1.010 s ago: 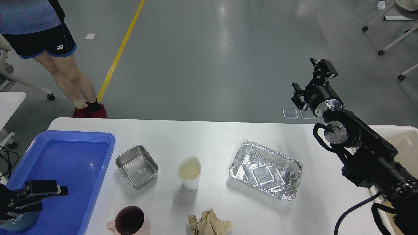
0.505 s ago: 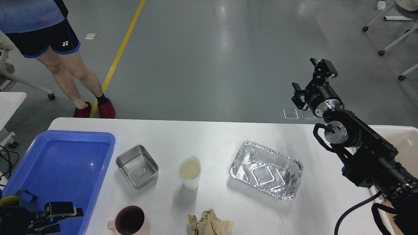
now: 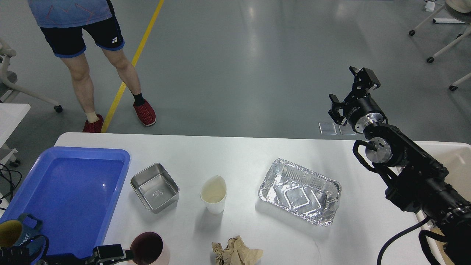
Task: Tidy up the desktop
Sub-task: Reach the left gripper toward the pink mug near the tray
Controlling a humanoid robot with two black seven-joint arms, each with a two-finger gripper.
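- Table (image 3: 243, 151): white top with rounded corners, spanning most of the view; this is the surface to be tidied, and several loose items lie on it.
- Blue tray (image 3: 121, 162): near left of the table, a dark mug (image 3: 14, 232) in its near left corner.
- Steel box (image 3: 154, 187): just right of the tray, empty, apart from its neighbours.
- Paper cup (image 3: 213, 194): centre, upright, rim pinched to a point.
- Foil tray (image 3: 300, 191): right of centre, empty, lying askew.
- Crumpled brown paper (image 3: 235, 252): near edge, centre.
- Pink mug (image 3: 149, 250): near edge, left of the paper, upright, partly cut off by the frame.
- Cream bin (image 3: 456, 162): far right edge, mostly behind the right arm.
- Risks, as judged: the left end effector sits right beside the pink mug at the table's near edge; a sideways nudge could tip it or push it off. The paper cup is light and could topple if brushed. A person (image 3: 92, 55) stands beyond the far left corner, within possible reach of a wide arm swing.
- Left end effector (image 3: 110, 253): low at the near left, dark and seen partly; whether its fingers are apart cannot be told; its tip appears to touch or nearly touch the pink mug.
- Right end effector (image 3: 349, 86): raised beyond the far right edge, fingers spread, holding nothing.
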